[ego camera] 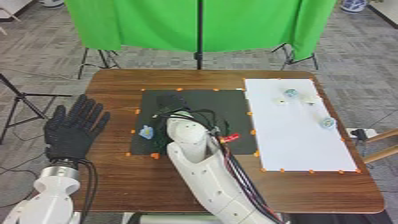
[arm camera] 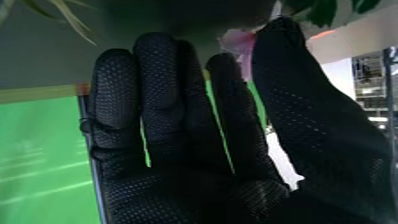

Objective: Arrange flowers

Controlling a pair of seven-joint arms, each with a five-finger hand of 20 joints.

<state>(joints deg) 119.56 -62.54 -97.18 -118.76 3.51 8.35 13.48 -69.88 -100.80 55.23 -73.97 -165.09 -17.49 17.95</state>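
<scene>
The left robot hand (ego camera: 73, 134) is released at the counter's (ego camera: 129, 185) left edge, probably to leave working room. The right robot hand (arm camera: 151, 192), fingers straight, is over the dark mat (ego camera: 234, 102), likely positioned for picking: one pink flower (arm camera: 237, 42) near its thumb, one blue flower (ego camera: 147, 132) on the mat, four small pieces on the white board (ego camera: 298, 145)

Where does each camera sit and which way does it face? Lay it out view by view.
Head view: on the robot's head, facing forward and down at the brown table; the white right arm and gloved left hand show.
Right wrist view: on the right arm's wrist, looking along the right hand toward a pink bloom.
Shared: the right hand and green cloth.
</scene>
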